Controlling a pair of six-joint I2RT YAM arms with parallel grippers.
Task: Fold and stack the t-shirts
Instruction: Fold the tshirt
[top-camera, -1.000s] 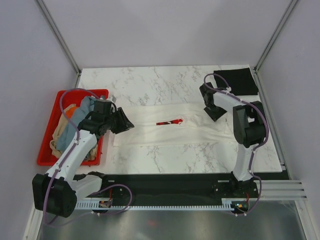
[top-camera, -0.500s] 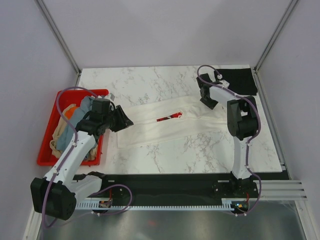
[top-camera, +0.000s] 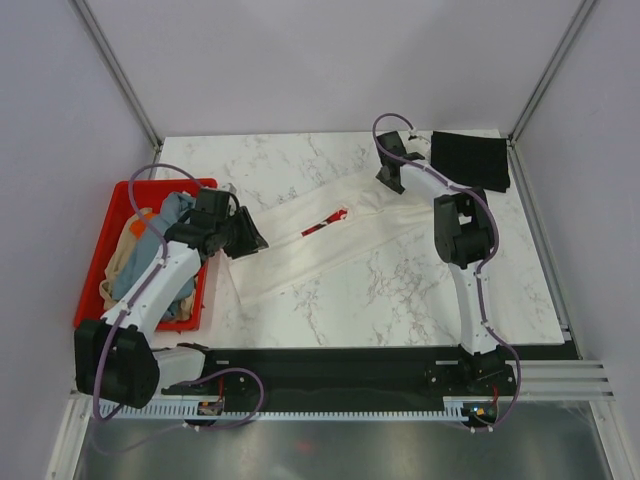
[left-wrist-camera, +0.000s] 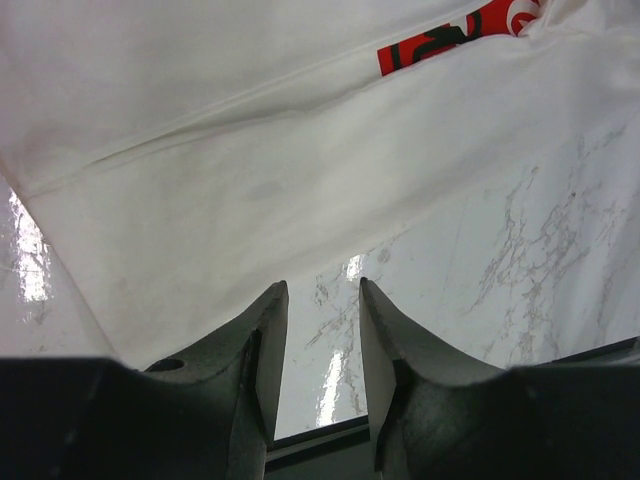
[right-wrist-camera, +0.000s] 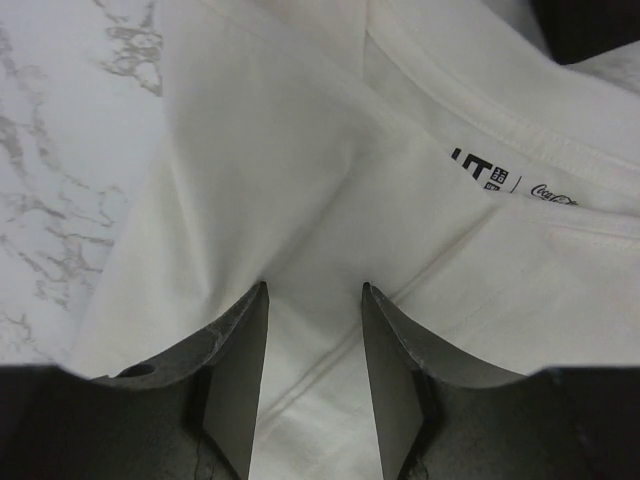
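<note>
A cream-white t-shirt (top-camera: 300, 250), folded into a long strip, lies slantwise across the marble table, its red print (top-camera: 325, 222) facing up. My right gripper (top-camera: 388, 185) is over the strip's far right end. In the right wrist view its jaws (right-wrist-camera: 314, 287) are open, tips pressed onto the white cloth (right-wrist-camera: 300, 150) near the neck label (right-wrist-camera: 490, 170), creases spreading from them. My left gripper (top-camera: 255, 240) is at the strip's near left end, open, with bare marble between its fingers (left-wrist-camera: 320, 285) and the shirt (left-wrist-camera: 250, 150) just beyond. A folded black t-shirt (top-camera: 470, 160) lies back right.
A red crate (top-camera: 150, 186) stands at the left edge, holding grey-blue (top-camera: 175, 215), orange (top-camera: 148, 222) and tan (top-camera: 125, 260) shirts in a heap. The left arm reaches across the crate's near right corner. Bare marble shows in front of the strip.
The right gripper has moved back and to the left, and the strip's right end has swung with it, from level to slanting. The left gripper has shifted slightly back.
</note>
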